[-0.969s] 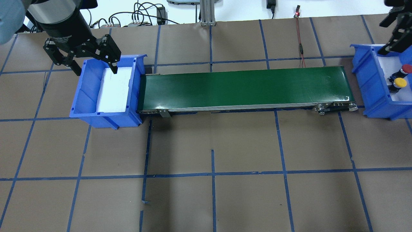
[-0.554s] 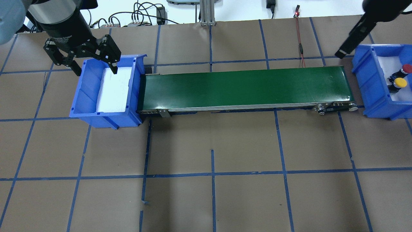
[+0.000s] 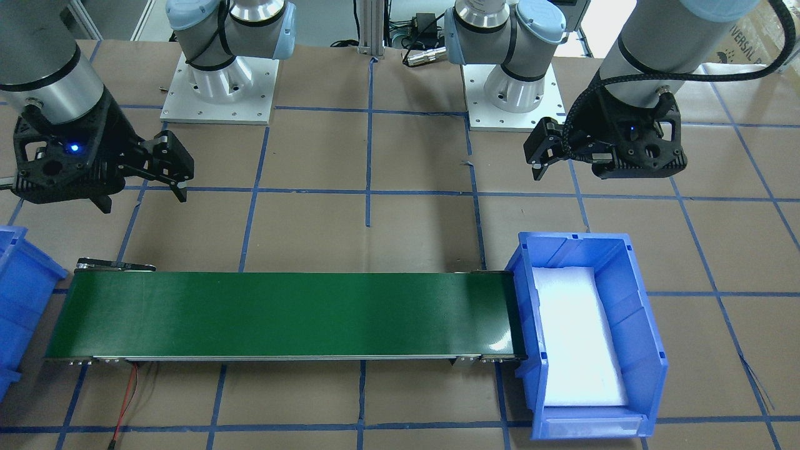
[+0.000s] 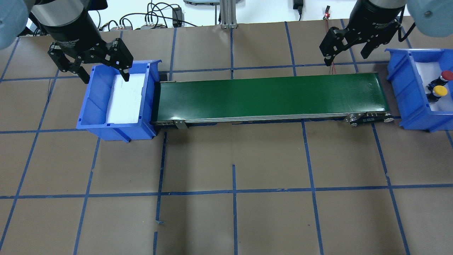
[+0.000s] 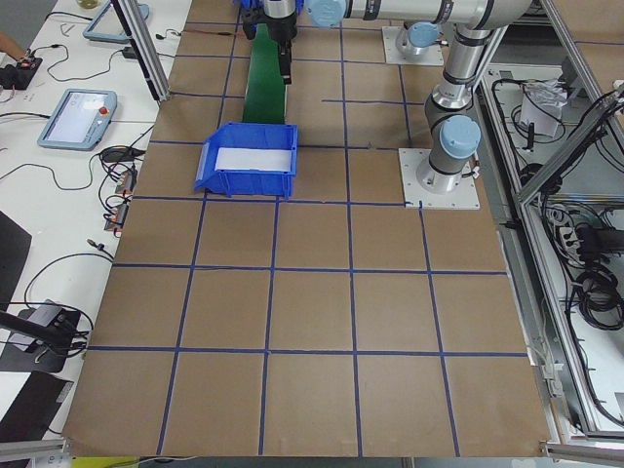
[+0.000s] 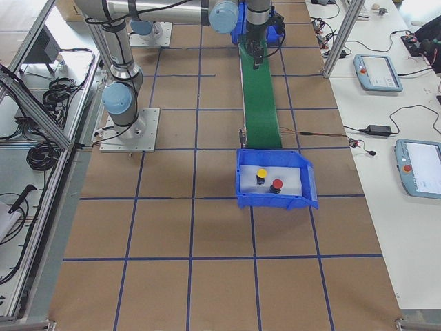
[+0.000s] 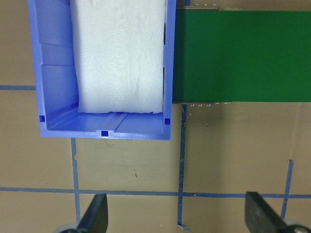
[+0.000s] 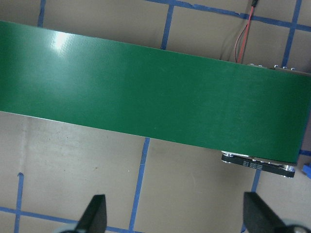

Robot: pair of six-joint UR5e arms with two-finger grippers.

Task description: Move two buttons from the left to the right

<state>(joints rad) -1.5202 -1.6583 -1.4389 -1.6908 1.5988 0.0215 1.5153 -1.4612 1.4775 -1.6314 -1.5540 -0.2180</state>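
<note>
The red button point(image 4: 447, 75) and the yellow button point(image 4: 440, 90) stand side by side on white foam in the right blue bin point(image 4: 407, 88). They also show in the exterior right view as yellow point(image 6: 262, 172) and red point(image 6: 276, 184). My right gripper point(image 4: 347, 56) is open and empty, above the near edge of the green conveyor belt point(image 4: 269, 95) toward its right end, left of that bin. My left gripper point(image 4: 105, 76) is open and empty above the table by the near right corner of the left blue bin point(image 4: 92, 106), which holds only a white foam pad point(image 4: 125, 99).
The conveyor spans the gap between the two bins. A red and black cable point(image 4: 331, 53) lies on the table behind the belt's right end, across the belt from my right gripper. Brown paper with blue tape lines point(image 4: 233, 193) covers the table.
My right arm has swung left from over the right bin to above the belt's near edge, toward its right end. The left arm, the bins and the buttons have not moved.
</note>
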